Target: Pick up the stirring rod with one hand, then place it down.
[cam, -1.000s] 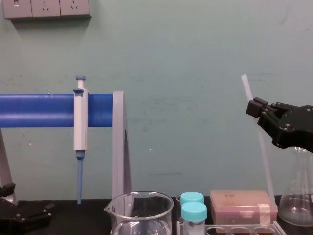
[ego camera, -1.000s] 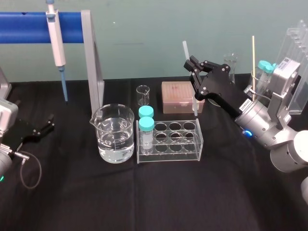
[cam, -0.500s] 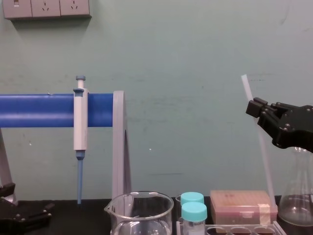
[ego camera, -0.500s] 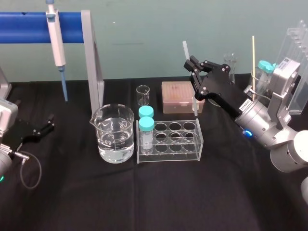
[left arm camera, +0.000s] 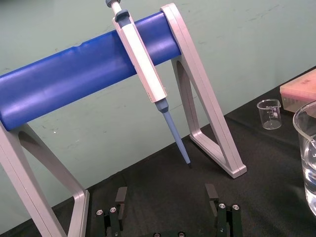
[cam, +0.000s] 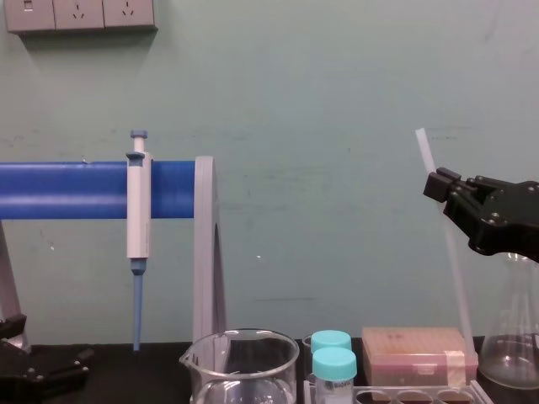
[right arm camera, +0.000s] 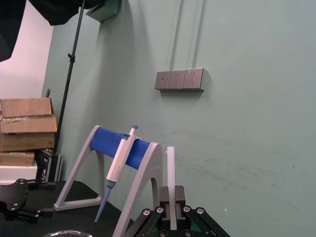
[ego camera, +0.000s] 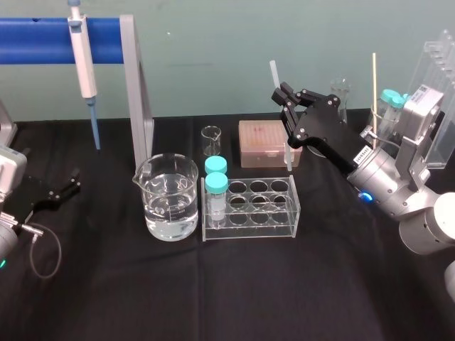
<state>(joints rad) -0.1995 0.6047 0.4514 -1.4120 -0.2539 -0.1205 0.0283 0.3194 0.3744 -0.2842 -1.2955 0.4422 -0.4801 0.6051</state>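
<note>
The robot's right black two-fingered gripper (ego camera: 283, 96) is raised above the back right of the black table (ego camera: 234, 284). Its fingers are pinched narrowly on a long, thin, translucent whitish stirring rod (ego camera: 288, 155), gripping it near the upper end. The rod stands nearly upright with a slight tilt. Its top pokes above the fingers, and its lower end hangs just in front of a pink rectangular plastic box (ego camera: 264, 141), behind the right end of a clear plastic test-tube rack (ego camera: 250, 213). A clear glass beaker holding water (ego camera: 170, 199) stands just left of the rack. The left black gripper (left arm camera: 166, 197) rests low at the table's left edge, fingers spread wide and holding nothing.
</note>
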